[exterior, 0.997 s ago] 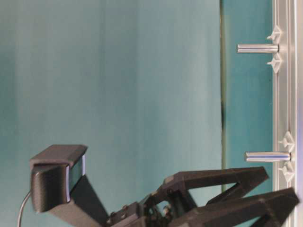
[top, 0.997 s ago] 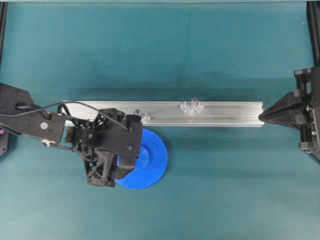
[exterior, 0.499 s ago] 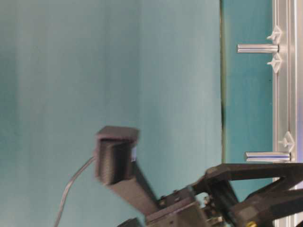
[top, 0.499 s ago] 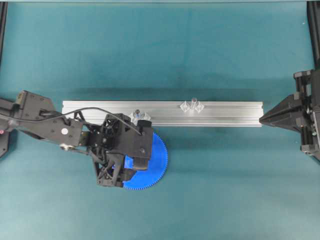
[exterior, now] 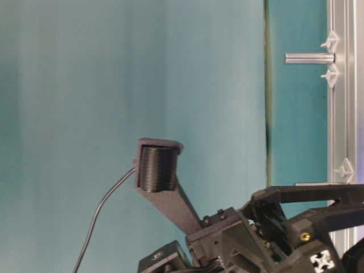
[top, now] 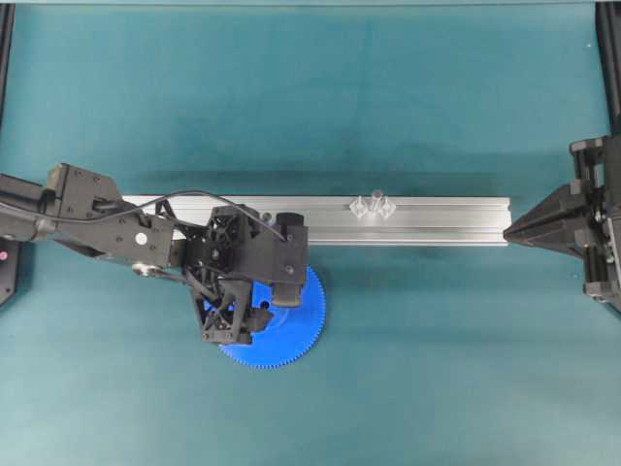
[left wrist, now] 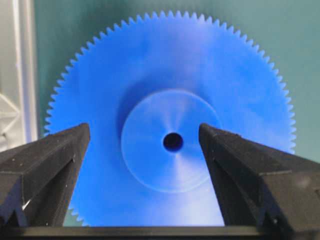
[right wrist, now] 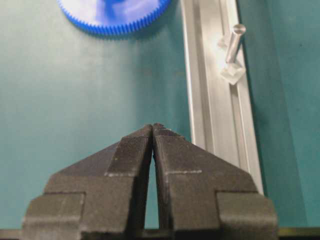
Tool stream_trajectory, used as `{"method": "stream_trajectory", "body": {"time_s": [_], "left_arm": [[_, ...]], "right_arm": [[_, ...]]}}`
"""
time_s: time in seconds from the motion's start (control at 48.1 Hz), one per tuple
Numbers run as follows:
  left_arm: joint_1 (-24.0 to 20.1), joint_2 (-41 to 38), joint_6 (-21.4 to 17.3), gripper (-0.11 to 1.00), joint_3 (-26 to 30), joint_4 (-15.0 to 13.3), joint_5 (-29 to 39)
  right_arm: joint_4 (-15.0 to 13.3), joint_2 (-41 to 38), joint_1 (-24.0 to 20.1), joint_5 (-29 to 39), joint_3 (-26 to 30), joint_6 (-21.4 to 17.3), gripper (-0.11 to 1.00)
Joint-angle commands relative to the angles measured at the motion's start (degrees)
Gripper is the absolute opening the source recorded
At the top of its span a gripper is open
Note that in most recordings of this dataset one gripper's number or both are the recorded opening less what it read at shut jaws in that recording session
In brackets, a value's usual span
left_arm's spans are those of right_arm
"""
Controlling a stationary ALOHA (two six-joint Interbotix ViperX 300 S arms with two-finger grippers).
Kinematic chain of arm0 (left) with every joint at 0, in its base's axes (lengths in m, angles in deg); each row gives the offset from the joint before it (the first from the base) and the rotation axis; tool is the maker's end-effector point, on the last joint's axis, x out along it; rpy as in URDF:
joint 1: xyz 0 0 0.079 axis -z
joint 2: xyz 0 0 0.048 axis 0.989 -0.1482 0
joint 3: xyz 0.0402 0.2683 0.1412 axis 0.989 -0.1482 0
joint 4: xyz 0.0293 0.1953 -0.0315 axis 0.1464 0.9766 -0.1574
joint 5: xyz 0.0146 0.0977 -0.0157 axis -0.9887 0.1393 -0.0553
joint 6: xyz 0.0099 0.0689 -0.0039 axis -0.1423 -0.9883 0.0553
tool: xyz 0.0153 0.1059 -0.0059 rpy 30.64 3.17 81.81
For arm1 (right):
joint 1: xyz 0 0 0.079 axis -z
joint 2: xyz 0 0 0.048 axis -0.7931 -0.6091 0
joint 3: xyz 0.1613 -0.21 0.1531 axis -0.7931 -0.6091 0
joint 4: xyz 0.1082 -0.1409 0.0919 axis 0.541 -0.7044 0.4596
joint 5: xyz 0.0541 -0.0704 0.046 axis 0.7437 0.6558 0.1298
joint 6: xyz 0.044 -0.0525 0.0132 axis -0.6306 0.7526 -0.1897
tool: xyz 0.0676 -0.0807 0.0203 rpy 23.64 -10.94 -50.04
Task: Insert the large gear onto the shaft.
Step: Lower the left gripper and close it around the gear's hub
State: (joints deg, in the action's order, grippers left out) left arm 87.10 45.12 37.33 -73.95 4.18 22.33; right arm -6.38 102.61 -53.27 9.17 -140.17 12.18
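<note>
Overhead exterior view: teal table [top: 437, 369] with a long aluminium rail [top: 446, 218] lying across it. Over the last second the left arm has reached further along the rail's near side, carrying the left gripper [top: 254, 313] from the gear's left edge to a place directly over the large gear [top: 303, 325], which lies flat on the table just beside the rail and has not shifted. Left wrist view: the gear [left wrist: 172, 142] fills the frame, the jaws standing wide to either side of its raised hub [left wrist: 170, 140], neither finger seen to touch it. This reads as an approach still under way; closing on the hub appears to be the next step, so the gear is not yet lifted. The right gripper [right wrist: 152, 129], pressed shut and empty, rests unmoved at the rail's far end. The shaft [top: 375, 197] stands upright mid-rail, between its clear blocks [top: 373, 207], well apart from the gear and bare.
</note>
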Motion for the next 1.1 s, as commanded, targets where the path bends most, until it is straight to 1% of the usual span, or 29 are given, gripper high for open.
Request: {"method": "stream_trajectory", "body": {"time_s": [0.0, 0.187, 0.416, 0.748, 0.935, 1.08], "left_arm": [[1.05, 0.62, 0.00, 0.90, 1.32, 0.09, -0.09], [2.46, 0.00, 0.35, 0.91, 1.49, 0.09, 0.97], [2.46, -1.32, 1.05, 0.91, 1.76, 0.09, 2.64], [2.11, -2.81, 1.05, 0.91, 2.46, 0.18, 2.99], [2.02, -2.90, 0.88, 0.91, 2.02, 0.18, 5.54], [0.97, -2.90, 0.79, 0.91, 2.02, 0.18, 7.12]], "right_arm": [[0.00, -0.09, -0.35, -0.26, 0.53, -0.26, 0.13], [0.00, 0.09, -0.35, -0.53, 0.00, -0.35, 0.13], [0.00, 0.00, -0.35, -0.62, -0.09, -0.35, 0.13], [0.09, 0.09, -0.44, -0.88, -0.26, -0.35, 0.13], [0.09, 0.09, -0.44, -0.88, -0.35, -0.44, 0.13], [0.09, 0.09, -0.44, -0.97, -0.35, -0.35, 0.13]]}}
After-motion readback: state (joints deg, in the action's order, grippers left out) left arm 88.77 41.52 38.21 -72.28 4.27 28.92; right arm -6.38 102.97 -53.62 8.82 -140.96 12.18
